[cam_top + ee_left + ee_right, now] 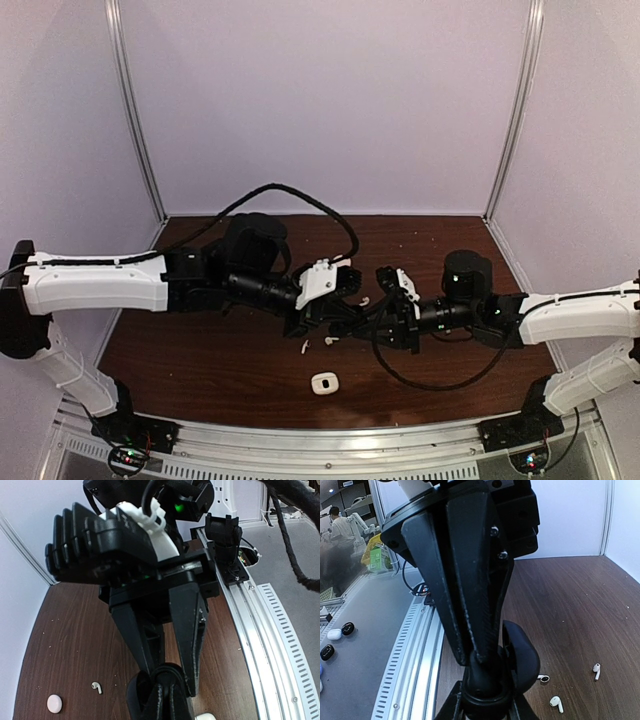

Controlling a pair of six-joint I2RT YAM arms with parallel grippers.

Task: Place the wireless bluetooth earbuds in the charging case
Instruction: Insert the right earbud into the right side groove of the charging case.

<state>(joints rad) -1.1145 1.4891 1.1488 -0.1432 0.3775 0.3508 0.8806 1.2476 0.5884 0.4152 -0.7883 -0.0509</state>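
Note:
A black charging case [522, 660] with its lid open is held between both grippers above the middle of the table. My left gripper [169, 680] is shut on it from one side and my right gripper [482, 660] from the other. In the top view the left gripper [350, 312] and right gripper [382, 320] meet tip to tip. Whitish earbuds lie on the wood by the case [556, 703], [596, 670], [543, 678]; three show in the top view [305, 347], [330, 341]. No black earbuds show on the table.
A small white case [323, 383] lies near the front edge. One earbud [96, 687] and a white rounded thing [54, 703] lie beside the left gripper. The metal rail [260, 630] runs along the near edge. Small black and white things [334, 634] lie beyond it.

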